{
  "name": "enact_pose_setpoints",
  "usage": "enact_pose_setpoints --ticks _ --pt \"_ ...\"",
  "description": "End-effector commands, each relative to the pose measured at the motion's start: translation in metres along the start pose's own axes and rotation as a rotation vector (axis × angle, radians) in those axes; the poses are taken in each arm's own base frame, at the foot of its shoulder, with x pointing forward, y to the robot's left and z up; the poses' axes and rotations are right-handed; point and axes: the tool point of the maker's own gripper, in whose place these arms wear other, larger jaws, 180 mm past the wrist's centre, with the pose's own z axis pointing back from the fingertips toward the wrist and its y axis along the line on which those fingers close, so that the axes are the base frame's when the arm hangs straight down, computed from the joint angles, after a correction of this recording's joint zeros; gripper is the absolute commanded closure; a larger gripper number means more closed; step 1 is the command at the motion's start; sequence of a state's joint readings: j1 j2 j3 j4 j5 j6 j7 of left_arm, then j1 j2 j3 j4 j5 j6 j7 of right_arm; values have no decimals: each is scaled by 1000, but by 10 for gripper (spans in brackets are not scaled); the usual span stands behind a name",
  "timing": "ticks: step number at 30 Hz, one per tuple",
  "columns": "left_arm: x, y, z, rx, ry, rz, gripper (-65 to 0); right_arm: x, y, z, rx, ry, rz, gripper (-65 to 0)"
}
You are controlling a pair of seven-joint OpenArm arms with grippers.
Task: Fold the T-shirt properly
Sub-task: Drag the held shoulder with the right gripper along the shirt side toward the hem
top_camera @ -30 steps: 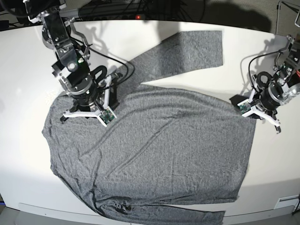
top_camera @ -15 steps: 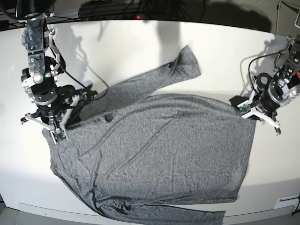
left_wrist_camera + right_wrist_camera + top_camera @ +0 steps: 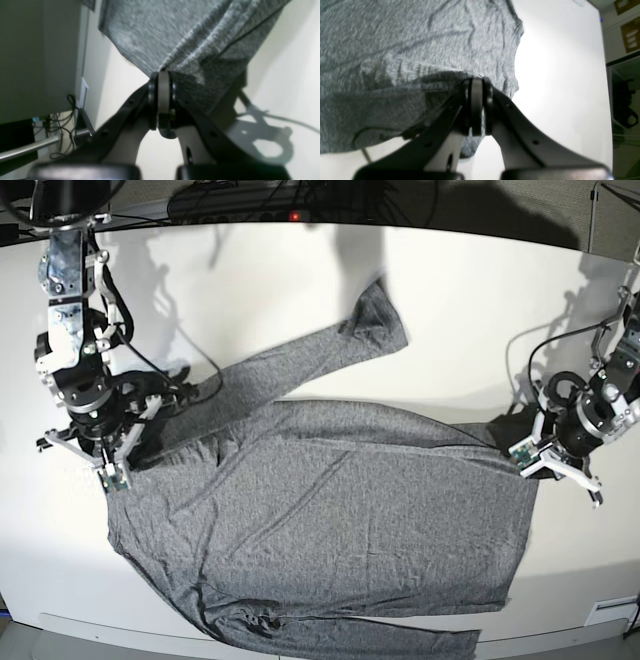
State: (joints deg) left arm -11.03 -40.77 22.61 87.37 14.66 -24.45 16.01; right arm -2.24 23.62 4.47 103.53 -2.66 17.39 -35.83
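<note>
Centrally, the T-shirt (image 3: 330,510) sprawls across the white table (image 3: 480,310), filling the middle and lower frame, one sleeve angling toward the upper centre, another along the bottom edge. At mid-left, the right gripper (image 3: 112,465) is clenched on its shoulder corner (image 3: 460,77). At mid-right, the left gripper (image 3: 530,458) pinches the hem corner (image 3: 180,75), slightly lifted.

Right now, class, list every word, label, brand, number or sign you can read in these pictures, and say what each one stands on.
None can be read.
The T-shirt is plain grey, with no print showing.
Brown panels on the wall carry pale marks, too blurred to read.
Small green tags on the right gripper and the left gripper are too small to read.
</note>
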Motion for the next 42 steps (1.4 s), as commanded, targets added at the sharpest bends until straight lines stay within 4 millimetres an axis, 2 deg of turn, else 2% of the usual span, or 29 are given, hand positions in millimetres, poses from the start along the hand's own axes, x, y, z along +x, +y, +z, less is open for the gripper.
enact_pose_setpoints --ticks 1,5,11,14,20,24,30,38,42 --pt "8 26 3 62 -26 -15 0 16 -11 0 -26 -53 5 0" --pt "10 33 3 73 -33 -13 0 9 -15 -13 -26 -35 -14 0" --pt "-6 26 -8 48 -43 46 0 -4 -20 -39 0 -2 -48 0" --pt "-13 20 -19 36 -35 92 0 3 -21 -48 21 -20 -42 0" --pt "-2 19 -44 37 -97 178 0 17 -34 -62 18 -36 -90 0" --pt "1 28 -56 50 -86 193 0 26 -39 -71 30 -42 -88 0" --pt "-7 45 -60 75 -50 171 0 37 -50 -79 23 -55 -102 0" --pt "-17 42 -62 67 -24 182 0 10 -49 -103 52 10 -150 0" --pt "-20 37 -64 59 -43 195 0 6 -44 -109 68 2 -166 0"
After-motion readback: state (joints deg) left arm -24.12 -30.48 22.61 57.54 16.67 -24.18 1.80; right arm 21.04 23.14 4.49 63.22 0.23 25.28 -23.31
